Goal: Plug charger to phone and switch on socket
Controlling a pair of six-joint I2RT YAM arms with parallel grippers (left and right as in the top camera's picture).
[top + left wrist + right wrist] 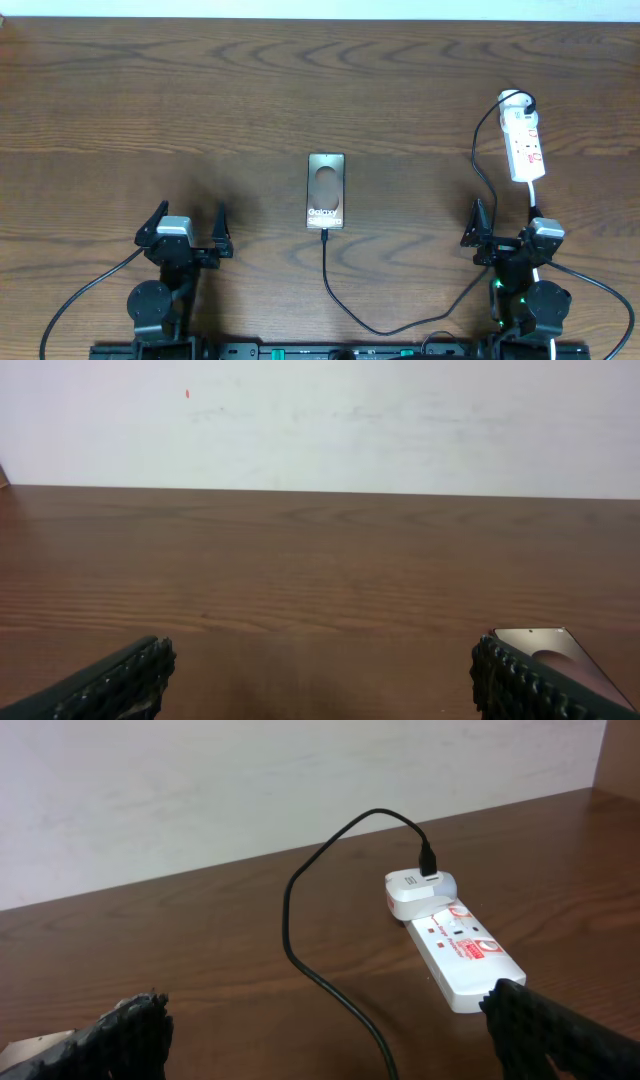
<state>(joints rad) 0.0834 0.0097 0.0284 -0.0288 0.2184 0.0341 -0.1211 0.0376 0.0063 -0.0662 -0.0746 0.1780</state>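
1. A dark wood-grain table (250,80) runs back to a plain white wall (400,420).
2. Nearest, at the front edge, the left gripper (190,222) and the right gripper (505,225) are raised with their jaws spread fully wide. Neither has hold of anything.
3. Between them the charger (326,270) loops across the wood. It looks limp and light and would likely sag if lifted mid-run, so the stiff moulded body of the plug tip (324,235) seems the best place to pinch.
4. That tip lies against the near short edge of the phone (326,190), which is flat at mid-table. I cannot tell whether it is seated.
5. The phone looks slim and slick and will probably slide under a push, so bracing it would help. White "Galaxy" lettering sits below a darker oval.
6. Farthest, at the right, lies the socket (527,150), a light strip that may skid when its switch is pressed. The cable's other end enters a white adapter (513,100) at its far end. The red markings are too small to read.
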